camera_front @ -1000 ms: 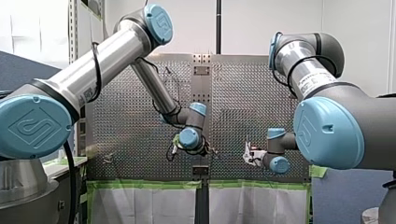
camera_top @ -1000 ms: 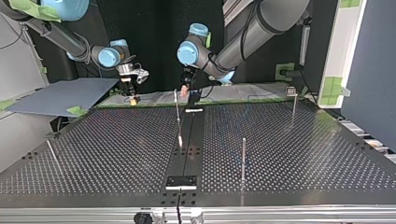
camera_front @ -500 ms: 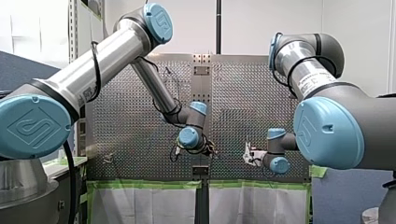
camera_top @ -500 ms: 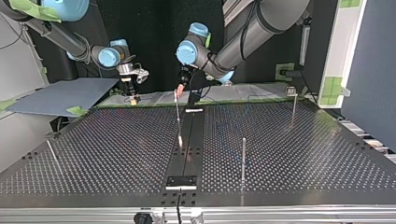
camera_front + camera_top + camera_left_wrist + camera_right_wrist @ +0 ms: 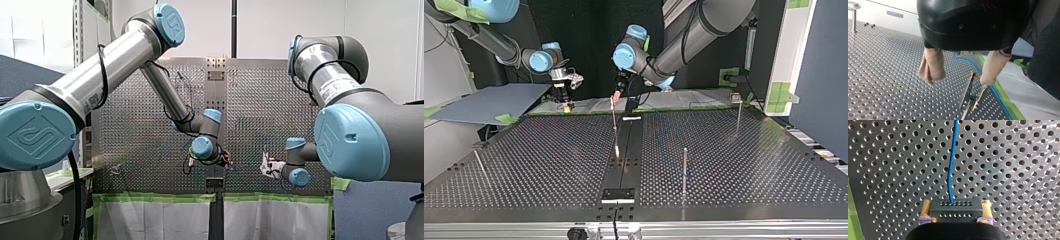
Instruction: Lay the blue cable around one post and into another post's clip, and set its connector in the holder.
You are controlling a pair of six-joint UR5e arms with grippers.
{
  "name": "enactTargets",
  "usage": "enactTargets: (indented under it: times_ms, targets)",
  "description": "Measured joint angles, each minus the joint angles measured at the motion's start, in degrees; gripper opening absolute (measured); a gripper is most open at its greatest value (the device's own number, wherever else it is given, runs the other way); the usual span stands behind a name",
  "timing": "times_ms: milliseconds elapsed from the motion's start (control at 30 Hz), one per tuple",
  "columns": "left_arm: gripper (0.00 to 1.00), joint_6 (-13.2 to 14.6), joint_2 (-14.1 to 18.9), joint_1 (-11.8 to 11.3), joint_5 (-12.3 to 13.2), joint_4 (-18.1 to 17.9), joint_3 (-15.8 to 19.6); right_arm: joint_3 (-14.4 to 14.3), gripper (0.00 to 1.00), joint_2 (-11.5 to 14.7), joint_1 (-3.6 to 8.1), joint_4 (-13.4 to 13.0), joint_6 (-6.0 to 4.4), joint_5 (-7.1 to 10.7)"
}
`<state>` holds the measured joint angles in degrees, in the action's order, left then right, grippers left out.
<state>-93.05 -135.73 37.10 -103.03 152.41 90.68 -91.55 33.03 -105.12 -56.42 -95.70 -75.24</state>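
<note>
Table [image 5: 749, 165]: a perforated metal plate with a dark strip down its middle. It fills the lower part of the top view.
My left arm [image 5: 115, 60]: reaches in from the front view's left to the table's middle, at the edge nearest the arms.
My right arm [image 5: 350, 130]: comes in from the front view's right, with its wrist low over the same edge.
My left gripper [image 5: 959, 80]: released. Its two beige-padded fingers [image 5: 931, 67] stand well apart above the plate with nothing between them.
My right gripper [image 5: 956, 213]: clenched on the connector, with a yellow pad against each end of it. In the top view it hangs at the far left edge of the plate.
Posts: a thin upright post [image 5: 614, 125] stands beside the dark strip, just below my left gripper. In the left wrist view its orange-tipped top [image 5: 971, 75] shows between the fingers. A second post [image 5: 684, 167] and a third post [image 5: 738, 112] stand at the top view's right.
Blue cable [image 5: 950, 170]: runs from the connector's face away over the holes. In the left wrist view it curves under the gripper and passes just beside the post's top. Whether it sits in a clip cannot be told.
Connector [image 5: 955, 206]: a black block with rows of small holes, held clear above the plate.
</note>
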Motion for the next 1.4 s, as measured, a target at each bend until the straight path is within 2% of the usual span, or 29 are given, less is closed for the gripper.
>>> enactTargets:
  times_ms: [333, 500, 1400]
  targets:
    - [1.0, -5.09, 0.0, 0.48, 3.51, -3.48, 0.0, 0.0, 0.0, -0.04, -0.03, -0.01, -0.03, 0.0]
    - [1.0, -7.16, -0.01, 0.86, 4.17, -4.77, 0.01, 0.0, 0.0, -0.09, -0.03, -0.01, -0.02, 0.0]
    - [1.0, -9.73, -0.01, 1.08, 4.27, -4.45, 0.0, 0.0, 0.0, -0.16, -0.02, 0.08, 0.06, 0.02]
